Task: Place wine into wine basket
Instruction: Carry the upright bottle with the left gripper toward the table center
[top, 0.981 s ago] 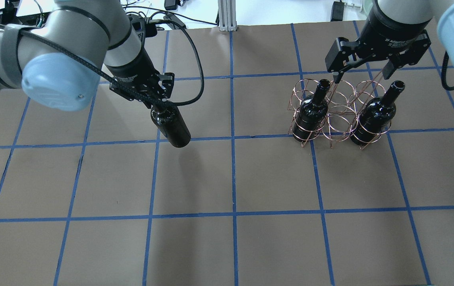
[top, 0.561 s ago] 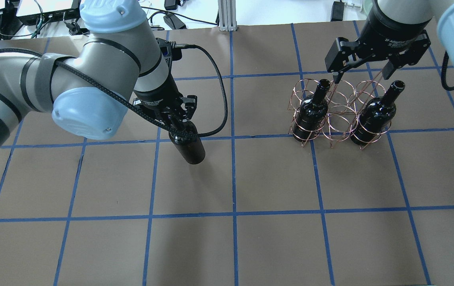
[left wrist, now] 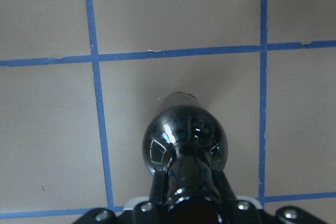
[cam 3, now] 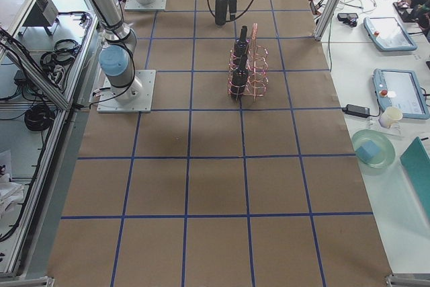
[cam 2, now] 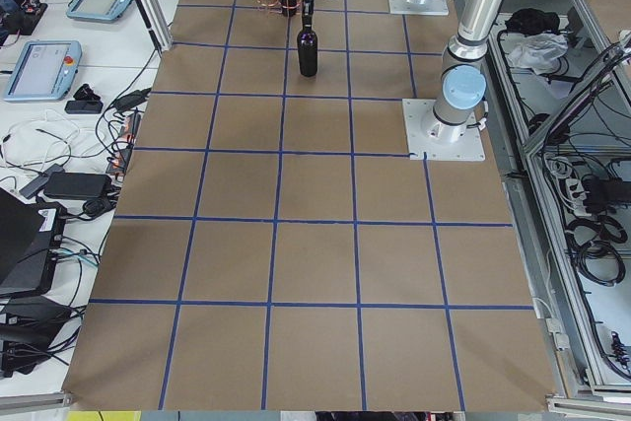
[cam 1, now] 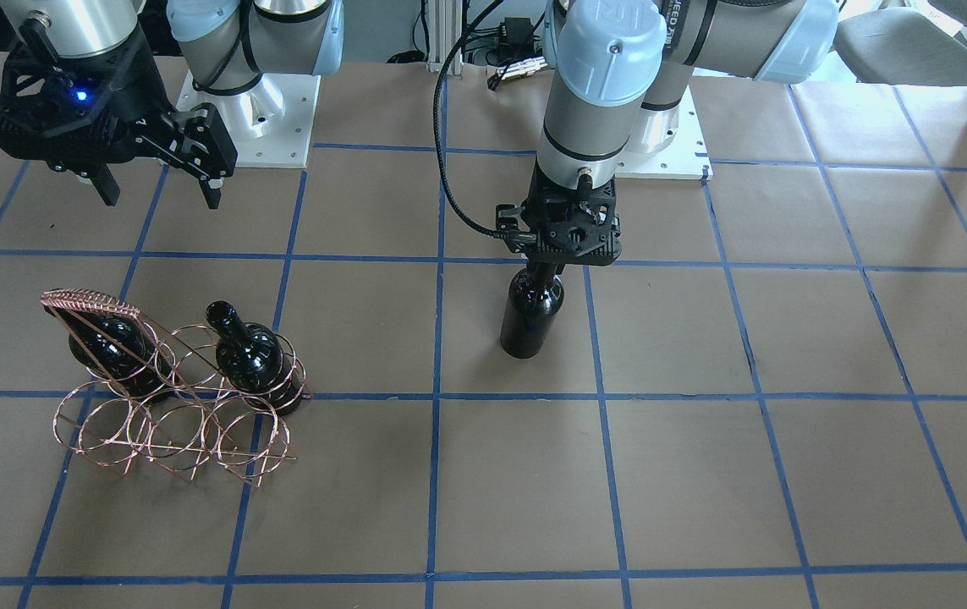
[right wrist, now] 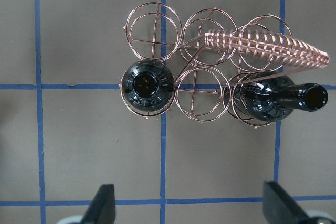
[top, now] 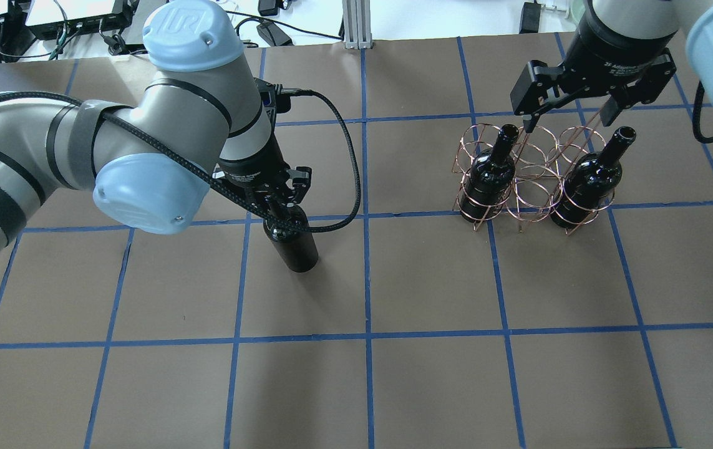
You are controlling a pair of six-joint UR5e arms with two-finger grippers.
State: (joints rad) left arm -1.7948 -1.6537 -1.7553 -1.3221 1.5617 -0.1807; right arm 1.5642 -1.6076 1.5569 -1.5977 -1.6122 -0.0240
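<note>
My left gripper (top: 278, 198) is shut on the neck of a nearly black wine bottle (top: 292, 243) and holds it upright left of the table's middle. It also shows in the front view (cam 1: 531, 313) and the left wrist view (left wrist: 185, 140). I cannot tell whether its base touches the table. The copper-pink wire wine basket (top: 534, 181) stands at the right, with one bottle (top: 490, 174) in a left ring and another (top: 587, 184) in a right ring. The middle ring between them is empty. My right gripper (top: 571, 115) is open and empty, above the basket's handle (right wrist: 262, 48).
Brown paper with a blue tape grid (top: 367, 274) covers the table. Cables and devices (top: 269, 25) lie past its far edge. The arm bases (cam 1: 271, 118) stand at the robot's side. Tablets and a cup (cam 3: 396, 92) lie on a side table.
My left arm has carried the bottle toward the robot's side and a little to the right, and the bottle now stands more upright. The right arm and basket have not moved.
</note>
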